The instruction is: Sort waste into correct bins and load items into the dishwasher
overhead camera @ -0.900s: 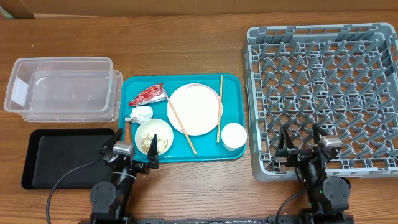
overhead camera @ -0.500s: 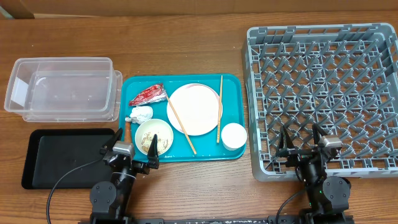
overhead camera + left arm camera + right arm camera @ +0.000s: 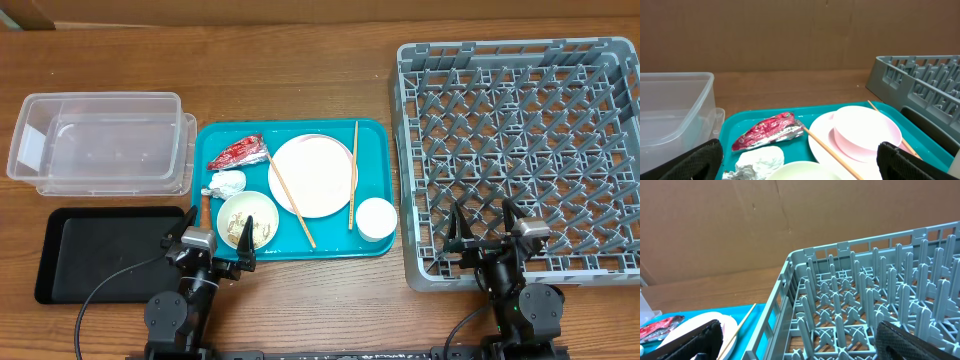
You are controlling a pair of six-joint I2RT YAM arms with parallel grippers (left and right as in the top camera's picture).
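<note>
On the teal tray (image 3: 215,135) lie a red-and-white wrapper (image 3: 238,153), a white tissue (image 3: 227,183), a white bowl (image 3: 248,219) with pale food scraps, a pinkish-white plate (image 3: 312,175), two chopsticks (image 3: 290,197) (image 3: 353,175) and a small white cup (image 3: 377,218). The clear tub (image 3: 100,140) and black tray (image 3: 100,250) sit to the left, the grey dish rack (image 3: 525,150) to the right. My left gripper (image 3: 210,245) is open and empty at the tray's near edge, just before the bowl. My right gripper (image 3: 487,232) is open and empty over the rack's near-left corner.
The left wrist view shows the wrapper (image 3: 769,131), tissue (image 3: 760,161), plate (image 3: 867,131), tub (image 3: 670,110) and rack (image 3: 920,80). The right wrist view shows rack pegs (image 3: 865,290) and a chopstick (image 3: 740,325). A brown cardboard wall stands behind the table.
</note>
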